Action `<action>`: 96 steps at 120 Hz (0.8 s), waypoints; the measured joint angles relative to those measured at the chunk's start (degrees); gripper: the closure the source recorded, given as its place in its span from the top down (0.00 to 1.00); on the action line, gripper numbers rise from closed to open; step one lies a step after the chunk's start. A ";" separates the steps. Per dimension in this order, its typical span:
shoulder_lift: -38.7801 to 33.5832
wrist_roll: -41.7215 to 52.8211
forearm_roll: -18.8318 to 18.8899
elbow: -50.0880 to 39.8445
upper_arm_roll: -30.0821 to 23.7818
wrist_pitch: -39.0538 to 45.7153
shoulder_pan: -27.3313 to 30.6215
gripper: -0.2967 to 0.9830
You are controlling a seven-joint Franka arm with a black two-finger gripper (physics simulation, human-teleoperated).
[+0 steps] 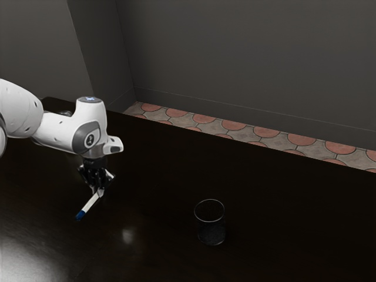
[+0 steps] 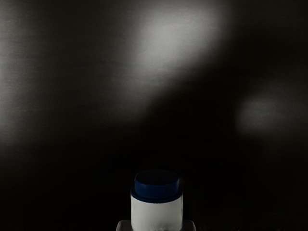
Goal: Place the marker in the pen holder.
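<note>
Right now, in the exterior view, the white arm (image 1: 57,130) is reaching in from the exterior view's left, and the gripper (image 1: 100,188) is hanging with its fingers closed around the marker (image 1: 89,204). The marker is tilting, its blue end pointing toward that view's lower left, away from the grip. Toward the exterior view's right of the marker, well apart from it, the clear pen holder (image 1: 211,234) is standing upright on the dark table (image 1: 158,164), so the marker is resting in the grip, outside the holder. Beyond the marker and past the table's far edge, a strip of red and grey floor tiles (image 1: 234,125) is running along a grey wall (image 1: 235,59). In the wrist view, the marker is showing its blue end and part of its white body, with the fingers (image 2: 124,225) pressing on it from two sides. Around the marker, the tabletop is catching pale, blurred patches of light.
</note>
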 joint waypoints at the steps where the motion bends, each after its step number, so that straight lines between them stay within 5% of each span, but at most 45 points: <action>1: -0.02 -0.03 0.01 -0.03 -0.01 -0.01 0.01 0.23; 20: -5.14 -0.53 0.48 -0.24 -1.77 -1.99 0.12 0.18; 40: -16.71 -1.11 -0.03 -0.24 -9.34 -5.94 -1.93 0.16; 75: -22.59 -2.09 -2.21 3.00 -20.72 -8.41 -6.17 0.16; 96: -20.95 -2.58 -2.74 5.54 -22.42 -8.87 -13.28 0.17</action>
